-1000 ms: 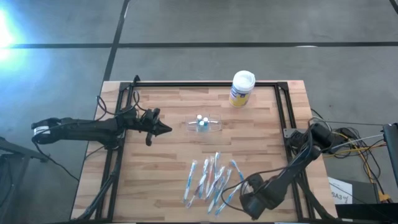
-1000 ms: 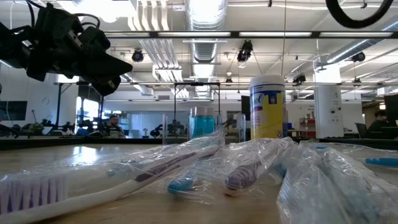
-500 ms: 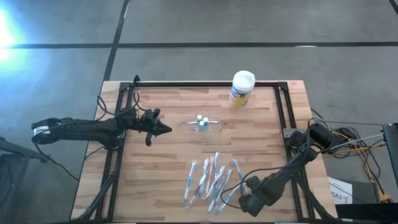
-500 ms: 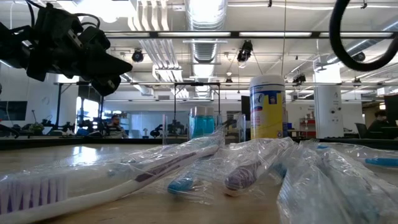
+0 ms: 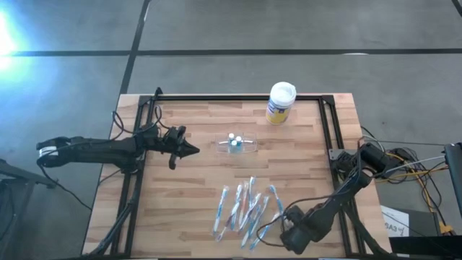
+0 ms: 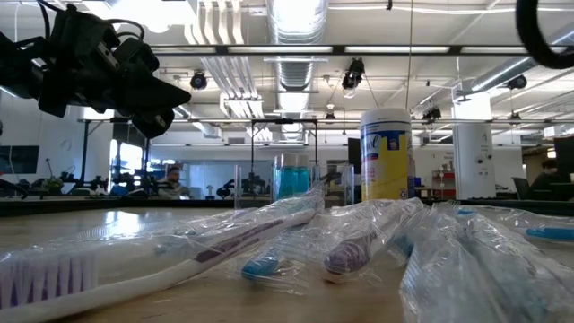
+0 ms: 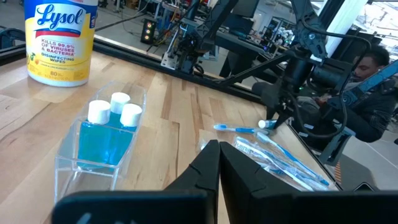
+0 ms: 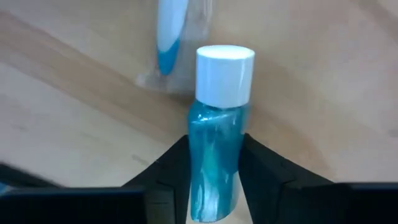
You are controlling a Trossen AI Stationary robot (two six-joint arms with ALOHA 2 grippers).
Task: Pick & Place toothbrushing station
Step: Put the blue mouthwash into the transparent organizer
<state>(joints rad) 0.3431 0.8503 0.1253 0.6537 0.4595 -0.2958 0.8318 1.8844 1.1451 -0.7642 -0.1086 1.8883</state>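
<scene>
The wooden surface (image 5: 188,195) carries a yellow canister (image 5: 280,103) at its far edge, a clear holder (image 5: 238,144) with blue bottles near the middle, and wrapped toothbrushes (image 5: 242,209) scattered toward the near edge. The left claw (image 5: 189,149) hovers clenched and empty just beside the holder, on its left. The right claw (image 5: 281,224) sits low at the near right by the toothbrushes, its fingers (image 8: 171,165) parted around a small blue bottle (image 8: 217,155) with a white cap.
</scene>
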